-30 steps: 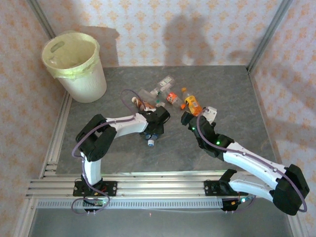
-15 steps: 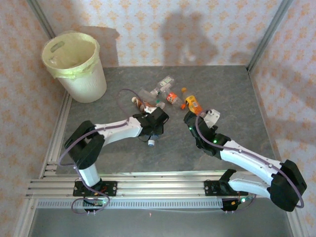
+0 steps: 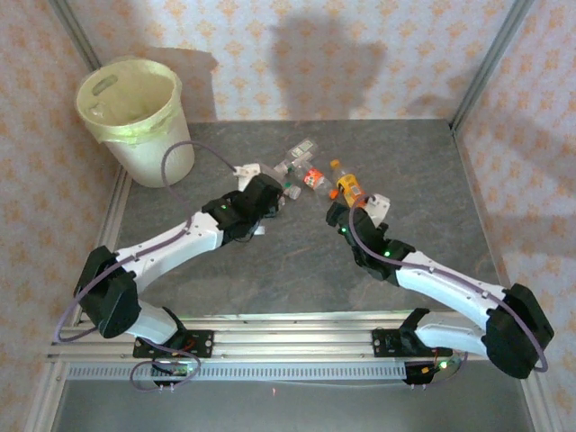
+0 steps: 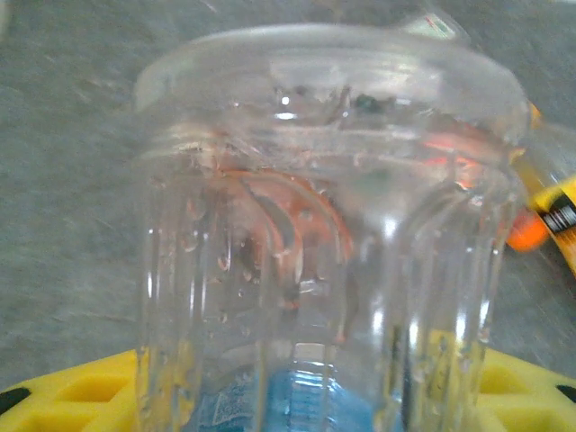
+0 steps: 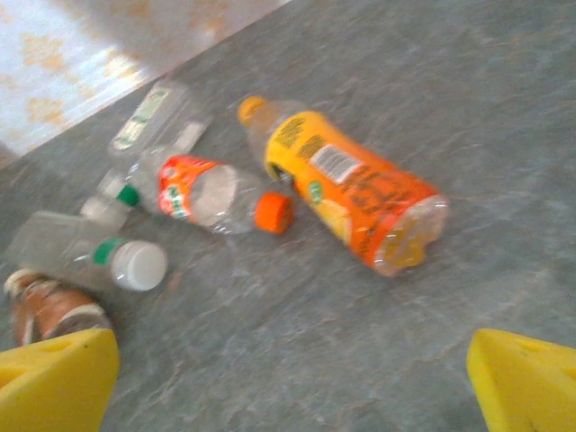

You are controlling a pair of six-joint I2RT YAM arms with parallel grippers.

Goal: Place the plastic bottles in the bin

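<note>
Grey surface (image 3: 297, 279), viewed from its near edge. The left end effector (image 3: 267, 196), at the near-left side of the pile, is closed on a clear ribbed bottle (image 4: 324, 243) with a blue label, its yellow pads (image 4: 72, 396) against the bottle's sides. The right end effector (image 5: 288, 387) hangs spread wide and empty, just near of an orange-labelled bottle (image 5: 346, 193) lying on its side. To the left lie a red-labelled bottle (image 5: 211, 198) with an orange cap and a white-capped bottle (image 5: 85, 252); farther back lies a green-labelled bottle (image 5: 157, 117). The bin (image 3: 162, 148) stands in the far left corner, well apart.
</note>
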